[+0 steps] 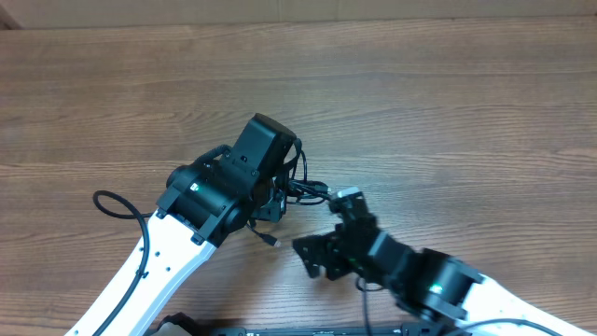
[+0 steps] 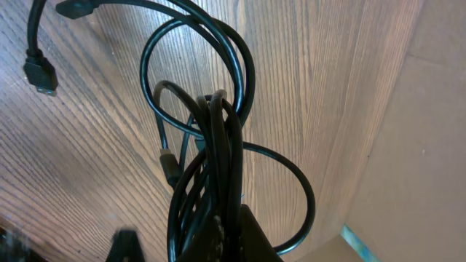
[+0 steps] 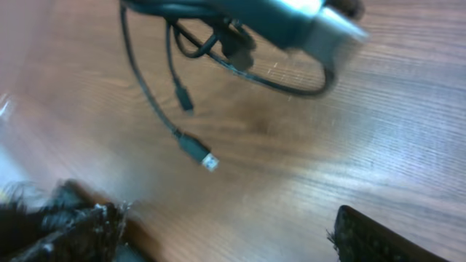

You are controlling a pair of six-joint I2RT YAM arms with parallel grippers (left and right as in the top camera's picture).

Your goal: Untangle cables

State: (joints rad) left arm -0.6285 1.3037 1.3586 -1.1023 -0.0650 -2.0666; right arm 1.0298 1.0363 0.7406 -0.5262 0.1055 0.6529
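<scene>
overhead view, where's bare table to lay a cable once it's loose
Free: the broad table strip beyond both arms, plus the far right. Crowded: the middle, where the cable bundle hangs between the left arm and right arm.

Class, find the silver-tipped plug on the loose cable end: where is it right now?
In the overhead view, the plug shows just below centre, between the left arm and the right arm, under the bunched cables.

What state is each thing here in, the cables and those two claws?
cable bundle: tangled in loops, clamped in the left gripper.
USB plug: loose end, clear of the tangle.
left gripper: shut on the cable bundle.
right gripper: open, empty, near the bundle.
</scene>
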